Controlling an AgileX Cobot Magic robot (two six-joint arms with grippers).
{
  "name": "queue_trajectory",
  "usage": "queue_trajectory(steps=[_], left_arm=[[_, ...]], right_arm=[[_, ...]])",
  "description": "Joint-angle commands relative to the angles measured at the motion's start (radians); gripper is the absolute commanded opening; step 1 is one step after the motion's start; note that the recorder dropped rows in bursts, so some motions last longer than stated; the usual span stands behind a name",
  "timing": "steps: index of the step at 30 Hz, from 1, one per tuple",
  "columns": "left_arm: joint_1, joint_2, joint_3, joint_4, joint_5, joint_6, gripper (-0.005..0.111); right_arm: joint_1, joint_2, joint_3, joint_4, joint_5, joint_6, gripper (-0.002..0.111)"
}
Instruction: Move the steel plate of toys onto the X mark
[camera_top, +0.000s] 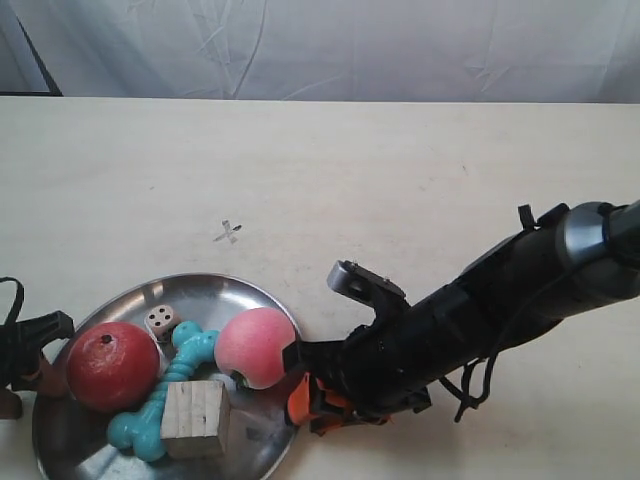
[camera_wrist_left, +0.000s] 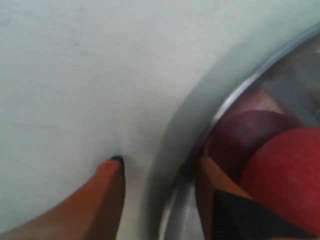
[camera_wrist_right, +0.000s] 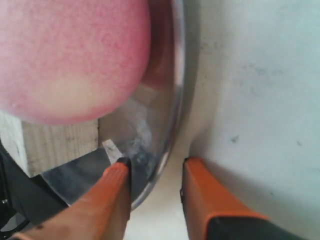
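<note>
Steel plate (camera_top: 225, 298) sits at the near-left of the worktop (camera_top: 400, 180). Its near rim is cut off by the exterior view's bottom edge. The X mark (camera_top: 228, 232) lies bare on the worktop just beyond the plate's far rim, so the plate is not on it.

Toys on the plate:
- The red apple (camera_top: 112, 365) is at the left and the pink peach (camera_top: 255, 347) at the right.
- The turquoise bone (camera_top: 165, 395) lies diagonally between them.
- The white die (camera_top: 160, 321) is at the bone's far end and the wooden cube (camera_top: 195, 418) covers part of its near end.

Left pincer (camera_wrist_left: 160, 165): open. The orange fingers (camera_wrist_left: 107, 192) straddle the plate rim, one outside on the worktop and one inside next to the apple. The wrist picture is blurred, so I can't tell if the inner finger touches the metal. In the exterior view this arm is mostly cut off at the left edge, with only a dark chunk showing beside the plate.

Right pincer (camera_wrist_right: 156, 165): open. One finger is over the plate's inside near the cube, the other outside, with the rim in the gap and daylight on both sides. The peach fills much of that wrist view and hides the rest of the toys except the wooden cube. In the exterior view the arm's black body covers most of this pincer, and only orange bits show at the plate's right rim.
</note>
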Motion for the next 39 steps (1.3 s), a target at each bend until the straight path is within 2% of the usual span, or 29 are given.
queue_trajectory(steps=[1,8,10,14,19,21,23,33,39], left_arm=[[0.003,0.053,0.005,-0.118,-0.028,0.115,0.044],[0.003,0.096,0.005,-0.194,-0.031,0.194,0.042],[0.003,0.096,0.005,-0.193,-0.031,0.194,0.035],[0.003,0.096,0.005,-0.196,-0.031,0.198,0.017],[0.003,0.096,0.005,-0.198,-0.027,0.201,0.001],[0.003,0.096,0.005,-0.198,-0.023,0.201,0.000],[0.003,0.096,0.003,-0.196,-0.012,0.201,0.000],[0.003,0.096,-0.106,-0.194,0.090,0.228,0.000],[0.003,0.096,-0.230,-0.206,0.090,0.228,0.000]], right_arm=[[0.007,0.018,0.000,0.031,-0.066,-0.012,0.035],[0.007,0.018,-0.004,0.041,-0.074,-0.012,0.035],[0.007,0.018,-0.004,0.043,-0.074,-0.012,0.031],[0.007,0.023,-0.015,0.032,-0.075,-0.012,0.015],[0.007,0.052,-0.067,0.029,-0.008,-0.012,0.013],[0.007,0.060,-0.083,0.029,0.015,-0.012,0.009],[0.007,0.061,-0.085,0.029,0.025,-0.012,-0.001],[0.007,0.034,-0.135,0.010,0.065,0.021,-0.001],[-0.037,0.032,-0.244,-0.181,0.049,0.206,-0.001]])
